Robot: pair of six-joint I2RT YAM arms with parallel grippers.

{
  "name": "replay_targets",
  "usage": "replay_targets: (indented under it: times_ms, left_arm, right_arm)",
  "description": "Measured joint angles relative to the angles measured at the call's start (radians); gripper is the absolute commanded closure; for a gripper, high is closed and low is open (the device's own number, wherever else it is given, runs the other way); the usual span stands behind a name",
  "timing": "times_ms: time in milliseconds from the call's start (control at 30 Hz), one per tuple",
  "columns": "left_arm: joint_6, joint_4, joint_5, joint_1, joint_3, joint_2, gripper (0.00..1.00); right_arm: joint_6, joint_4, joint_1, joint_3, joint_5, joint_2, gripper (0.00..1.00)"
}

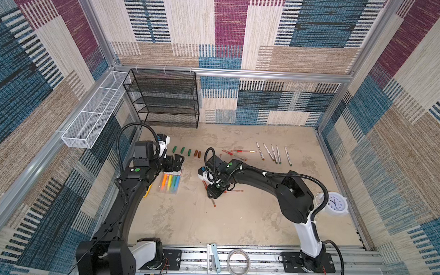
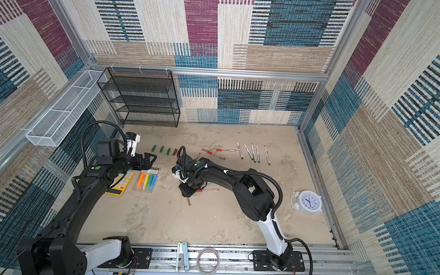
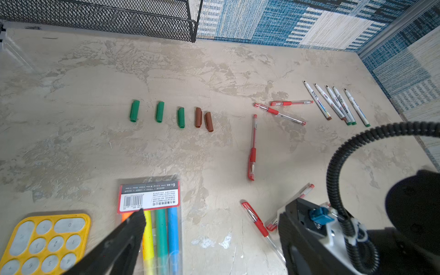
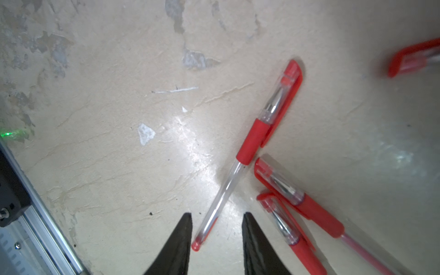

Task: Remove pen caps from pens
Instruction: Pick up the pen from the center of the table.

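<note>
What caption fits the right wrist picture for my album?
Open right gripper straddles the tail of a capped red pen on the table.

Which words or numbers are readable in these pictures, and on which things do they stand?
"0", "1", "2", "3", "4", "5", "6": on the yellow keypad, seen upside down.
On the highlighter pack: barcode and label print, too small to read.
On the clock: dial numbers too small.
On the white pens: barrel print blurred.
</note>
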State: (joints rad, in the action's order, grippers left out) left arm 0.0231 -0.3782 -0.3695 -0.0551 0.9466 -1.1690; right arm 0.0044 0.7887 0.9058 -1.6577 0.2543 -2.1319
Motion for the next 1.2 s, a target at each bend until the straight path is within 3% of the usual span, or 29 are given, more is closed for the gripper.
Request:
replay_targets:
  times_ms: [433, 600, 733, 1033, 1200]
  left_arm:
    - [0.004, 0.0, -0.003, 0.001, 0.001, -0.003, 0.09]
    - [0.004, 0.0, -0.003, 0.003, 0.002, -0.004, 0.09]
    - [0.004, 0.0, -0.003, 0.003, 0.007, -0.005, 0.09]
    - [0.004, 0.0, -0.007, 0.003, 0.005, -0.002, 0.09]
    - [0.008, 0.0, -0.086, 0.003, 0.008, -0.001, 0.1]
  right_arm:
    - [0.16, 0.049, 0.045, -0.058, -0.092, -0.078, 0.7]
    - [0.178, 0.063, 0.068, -0.067, -0.166, -0.087, 0.78]
    - [0.189, 0.053, 0.075, -0.047, -0.197, -0.078, 0.9]
    - [0.212, 0.048, 0.081, -0.014, -0.2, -0.04, 0.96]
    - [0.218, 0.02, 0.081, -0.018, -0.165, 0.016, 0.97]
